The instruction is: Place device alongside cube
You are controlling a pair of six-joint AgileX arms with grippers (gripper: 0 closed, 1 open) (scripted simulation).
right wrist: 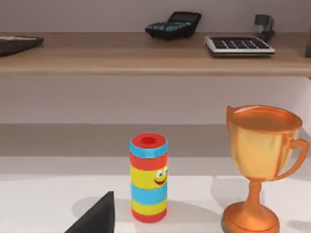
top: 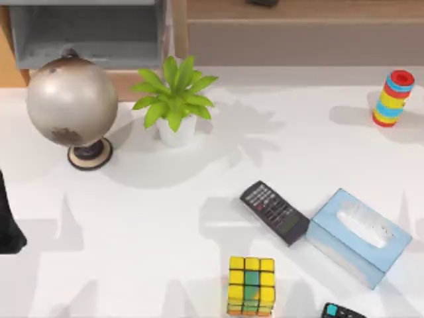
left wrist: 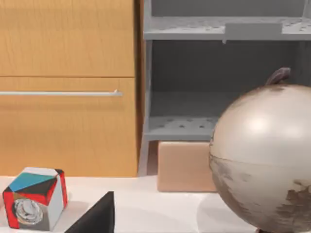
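The cube sits low in the top view, a little right of centre, mostly yellow with a green and orange patch on its upper face. The device, a dark remote with rows of buttons, lies flat on the white table just above and to the right of the cube, angled diagonally; the two are near but apart. Its lower right end lies just beside, possibly touching, the light-blue tissue box.

My left arm shows as a dark shape at the left edge of the top view, parked. I cannot tell the state of its fingers or of the right gripper's.

Upper left of the top view holds a grey globe on a round stand, with a green potted plant beside it. A striped red, yellow and blue cylinder stands at the upper right (the right wrist view shows a smiling face on it, and a copper trophy nearby). A dark object with a teal patch pokes in at the bottom edge, right of the cube.
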